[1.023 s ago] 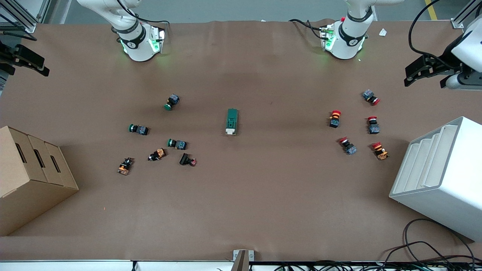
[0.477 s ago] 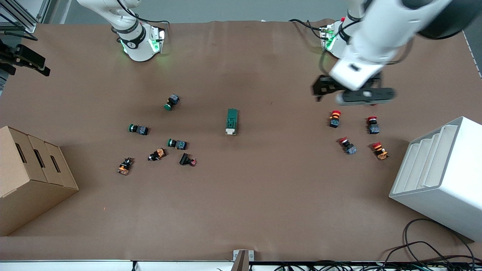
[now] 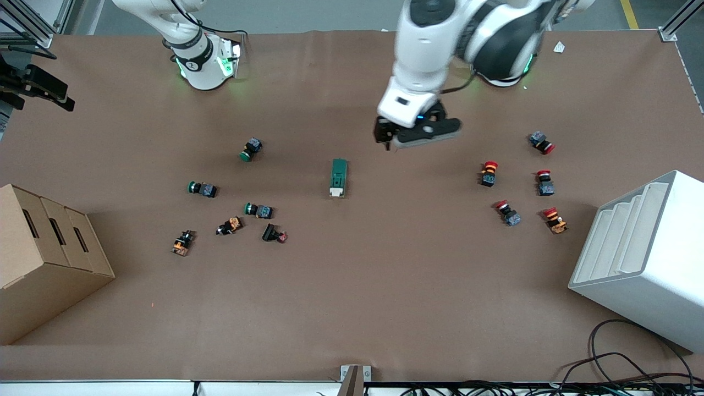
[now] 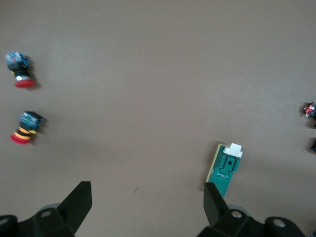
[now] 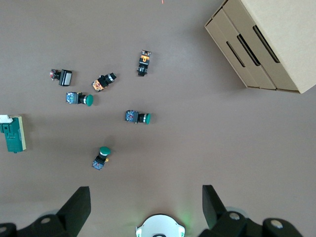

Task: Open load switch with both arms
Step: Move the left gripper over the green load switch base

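The load switch [image 3: 339, 177] is a dark-green block with a white lever end, lying flat near the middle of the brown table [image 3: 352, 286]. It also shows in the left wrist view [image 4: 226, 165] and the right wrist view [image 5: 13, 132]. My left gripper [image 3: 397, 136] hangs open over bare table beside the switch, toward the left arm's base, with nothing between its fingers [image 4: 79, 200]. The left gripper [image 4: 145, 202] is still well above the switch and to one side of it. My right gripper [image 3: 38, 88] waits high at the right arm's end of the table, and the right gripper [image 5: 145, 207] is open and empty.
Green push-buttons [image 3: 252, 149] and orange-black parts [image 3: 182, 242] are scattered toward the right arm's end. Red push-buttons [image 3: 489, 173] lie toward the left arm's end. A cardboard box [image 3: 44, 258] and a white stepped rack [image 3: 643, 253] stand at the two ends. Cables [image 3: 632, 368] run along the front edge.
The left arm has swung in from its end of the table toward the middle, bringing its open gripper closer to the load switch. The right arm and the switch have not moved.
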Tool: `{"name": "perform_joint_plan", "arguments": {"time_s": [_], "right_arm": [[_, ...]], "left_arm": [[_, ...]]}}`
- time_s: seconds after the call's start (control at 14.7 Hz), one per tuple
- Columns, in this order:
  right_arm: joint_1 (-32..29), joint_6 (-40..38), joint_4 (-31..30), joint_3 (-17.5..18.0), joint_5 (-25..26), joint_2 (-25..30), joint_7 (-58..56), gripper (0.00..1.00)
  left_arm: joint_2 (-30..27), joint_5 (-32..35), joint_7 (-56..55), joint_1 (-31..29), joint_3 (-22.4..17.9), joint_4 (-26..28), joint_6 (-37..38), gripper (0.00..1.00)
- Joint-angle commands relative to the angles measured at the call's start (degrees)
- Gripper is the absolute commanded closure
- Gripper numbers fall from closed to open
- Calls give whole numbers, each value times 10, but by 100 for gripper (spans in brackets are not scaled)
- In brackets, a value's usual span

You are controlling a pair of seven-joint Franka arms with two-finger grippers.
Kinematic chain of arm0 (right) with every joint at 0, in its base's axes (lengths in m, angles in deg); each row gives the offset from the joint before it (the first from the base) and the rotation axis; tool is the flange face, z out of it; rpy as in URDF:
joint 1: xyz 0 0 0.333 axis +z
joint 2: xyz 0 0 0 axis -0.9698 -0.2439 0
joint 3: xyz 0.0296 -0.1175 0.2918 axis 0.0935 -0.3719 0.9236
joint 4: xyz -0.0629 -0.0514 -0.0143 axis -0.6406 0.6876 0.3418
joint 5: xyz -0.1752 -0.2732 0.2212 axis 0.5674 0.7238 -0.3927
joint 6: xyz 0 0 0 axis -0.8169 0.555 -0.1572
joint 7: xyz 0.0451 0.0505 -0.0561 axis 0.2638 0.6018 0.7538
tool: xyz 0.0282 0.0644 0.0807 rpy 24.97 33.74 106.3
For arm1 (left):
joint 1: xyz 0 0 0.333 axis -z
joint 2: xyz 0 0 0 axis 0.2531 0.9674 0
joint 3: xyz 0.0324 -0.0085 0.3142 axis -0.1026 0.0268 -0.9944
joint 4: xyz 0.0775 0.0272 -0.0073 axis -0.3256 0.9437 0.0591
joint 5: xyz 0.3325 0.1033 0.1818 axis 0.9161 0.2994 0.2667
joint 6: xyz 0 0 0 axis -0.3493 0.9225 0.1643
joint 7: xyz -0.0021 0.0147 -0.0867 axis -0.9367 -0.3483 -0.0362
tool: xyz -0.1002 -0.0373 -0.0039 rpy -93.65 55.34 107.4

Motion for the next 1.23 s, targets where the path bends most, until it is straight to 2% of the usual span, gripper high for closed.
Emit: {"name": "perform_joint_plan", "arguments": {"time_s": [0.0, 0.27, 0.41, 0.55, 0.89, 1.16], "right_arm": [[-6, 1, -10, 5, 6, 11, -6, 0], [-6, 4, -5, 5, 3, 9, -4, 0], [-7, 5, -4, 5, 3, 7, -5, 0], [-8, 6, -2, 5, 7, -1, -5, 0], [-13, 12, 15, 5, 3, -72, -4, 0], [-13, 33, 17, 4, 7, -125, -5, 0]], "left_arm": [[49, 58, -132, 55, -1, -4, -43, 0], [128, 203, -303, 140, -1, -3, -55, 0], [155, 255, -373, 168, 0, 1, -70, 0], [186, 341, -437, 202, -1, 5, -81, 0], [260, 531, -588, 261, 0, 15, -81, 0], [275, 679, -679, 276, -1, 59, -81, 1]]}}
